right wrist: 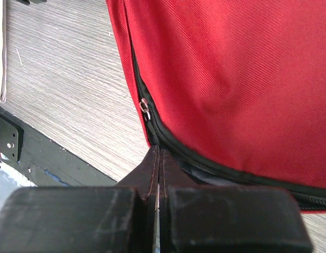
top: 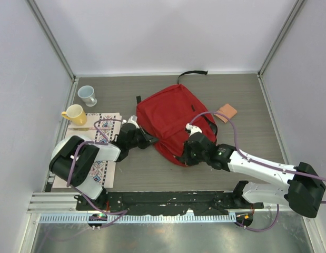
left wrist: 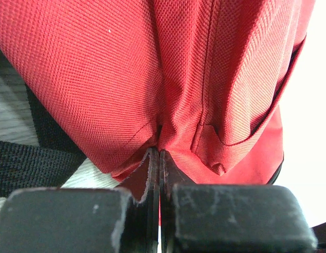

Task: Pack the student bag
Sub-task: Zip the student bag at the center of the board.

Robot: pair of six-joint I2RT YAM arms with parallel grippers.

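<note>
Red fabric fills the middle of the table in the top view: the student bag [top: 170, 113] lies flat, its long axis running roughly near to far, with a black carry strap [top: 192, 73] at the far end. The left gripper [top: 151, 140] reaches in from the left and meets the bag's left edge. The right gripper [top: 185, 154] comes from the right and meets its near edge. Both arms are at the bag, so neither is clearly nearer.

From the left wrist, the left gripper [left wrist: 159, 155] is fully closed. The student bag [left wrist: 99, 79] lies directly ahead and above the tips, and its cloth puckers into folds exactly where the fingers meet, so a pinch of fabric appears to be held. A black strap [left wrist: 31, 163] lies to the left on the table.

From the right wrist, the right gripper [right wrist: 156, 153] is also closed, its tips at the bag's black zipper trim. The student bag [right wrist: 231, 79] spreads ahead and to the right. The metal zipper pull [right wrist: 144, 108] hangs free just beyond the tips, not between them. Whether any trim is caught cannot be told.
</note>
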